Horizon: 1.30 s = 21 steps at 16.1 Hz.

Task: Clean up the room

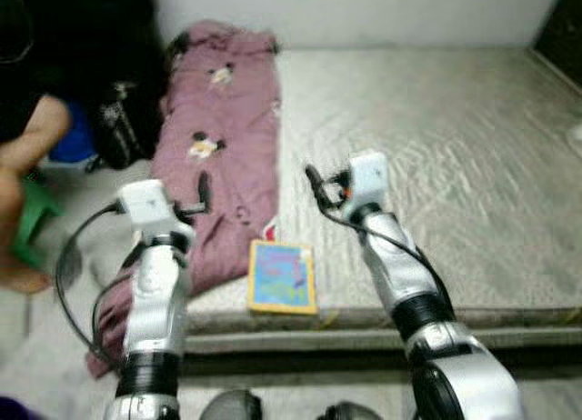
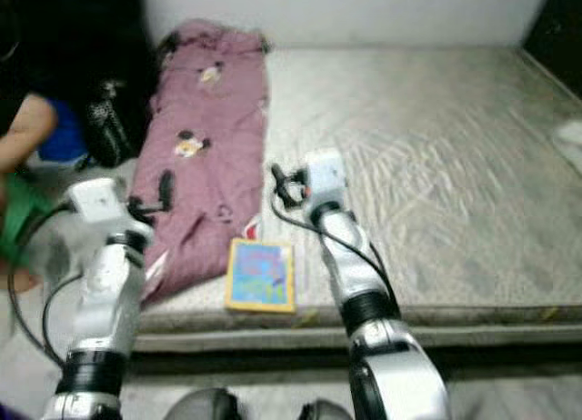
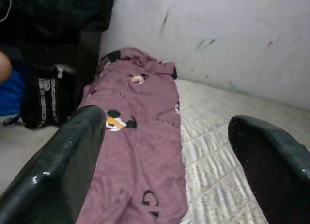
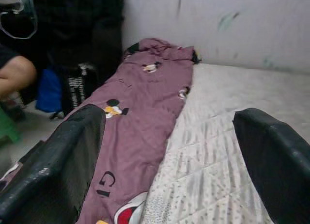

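Note:
A mauve quilt (image 1: 219, 156) printed with cartoon mice lies along the left side of a grey mattress (image 1: 427, 165), its lower end spilling over the front edge. A colourful book (image 1: 283, 276) with a yellow border rests at the mattress's front edge, beside the quilt. My left gripper (image 1: 204, 191) hovers open over the quilt's lower part. My right gripper (image 1: 316, 185) stands open above the mattress, just right of the quilt and beyond the book. Both wrist views look along the quilt (image 3: 140, 136) (image 4: 140, 117) toward the wall, with nothing between the fingers.
A person's arm (image 1: 32, 138) and leg are at the far left, beside a green stool (image 1: 27, 215) and a black bag (image 1: 123, 120). A white wall (image 1: 364, 11) backs the mattress. A black cable (image 1: 73, 256) loops off my left arm.

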### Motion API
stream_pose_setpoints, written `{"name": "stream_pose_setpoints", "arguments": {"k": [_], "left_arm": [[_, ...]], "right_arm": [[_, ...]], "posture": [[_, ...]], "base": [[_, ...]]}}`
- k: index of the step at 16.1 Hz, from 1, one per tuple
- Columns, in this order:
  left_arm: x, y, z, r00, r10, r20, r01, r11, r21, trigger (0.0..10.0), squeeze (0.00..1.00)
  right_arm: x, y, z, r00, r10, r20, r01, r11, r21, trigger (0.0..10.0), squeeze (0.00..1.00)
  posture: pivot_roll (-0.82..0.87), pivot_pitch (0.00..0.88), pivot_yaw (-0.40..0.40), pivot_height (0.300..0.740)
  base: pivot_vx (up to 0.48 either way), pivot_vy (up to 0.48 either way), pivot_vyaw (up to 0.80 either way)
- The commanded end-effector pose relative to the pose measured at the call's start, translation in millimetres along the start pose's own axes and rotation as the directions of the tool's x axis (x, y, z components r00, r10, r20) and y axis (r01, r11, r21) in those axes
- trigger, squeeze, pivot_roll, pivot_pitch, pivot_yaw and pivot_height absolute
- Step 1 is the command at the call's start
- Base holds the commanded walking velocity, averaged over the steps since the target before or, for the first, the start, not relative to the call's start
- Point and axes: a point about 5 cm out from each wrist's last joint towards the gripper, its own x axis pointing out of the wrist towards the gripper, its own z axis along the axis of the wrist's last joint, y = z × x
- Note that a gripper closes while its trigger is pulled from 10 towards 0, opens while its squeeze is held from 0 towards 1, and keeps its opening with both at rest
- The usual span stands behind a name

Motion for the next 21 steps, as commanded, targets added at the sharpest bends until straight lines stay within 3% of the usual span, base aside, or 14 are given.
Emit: {"name": "stream_pose_setpoints", "arguments": {"k": [1, 5, 10, 14, 21], "left_arm": [[4.5, 2.9, 10, 0.999, 0.008, 0.04, -0.009, 1.0, 0.022, 10.0, 0.0], [3.2, 0.9, 12, 0.998, 0.027, 0.053, -0.029, 0.999, 0.037, 10.0, 0.0], [-4.8, -4.8, 7, 0.998, 0.045, 0.043, -0.046, 0.999, 0.02, 10.0, 0.0], [-13.2, -14.8, -1, 0.999, -0.043, 0.004, 0.043, 0.999, 0.011, 10.0, 0.0], [-28.2, -24.3, -3, 0.996, -0.093, -0.012, 0.092, 0.995, -0.028, 10.0, 0.0]], "right_arm": [[5.5, 3.7, 10, 0.999, 0.012, 0.034, -0.012, 1.0, -0.002, 10.0, 0.0], [3.8, 2.9, 9, 0.999, -0.001, 0.037, 0.002, 1.0, -0.022, 10.0, 0.0], [-1.4, 13.0, -2, 0.999, 0.044, 0.0, -0.044, 0.999, -0.029, 10.0, 0.0], [-10.3, 12.1, -5, 1.0, -0.002, 0.008, 0.002, 1.0, -0.012, 10.0, 0.0], [-23.9, 13.5, -11, 1.0, -0.014, -0.01, 0.014, 1.0, 0.007, 10.0, 0.0]], "posture": [[0.07, 0.0, -0.003, 0.74], [0.07, 0.0, -0.018, 0.74], [0.08, 0.0, -0.029, 0.74], [0.05, 0.033, -0.008, 0.74], [0.05, 0.081, -0.001, 0.74]], "base": [[0.0, 0.289, 0.0], [0.0, 0.0, 0.0], [0.0, 0.0, 0.0], [0.0, 0.0, -0.12], [0.087, 0.0, -0.11]]}}
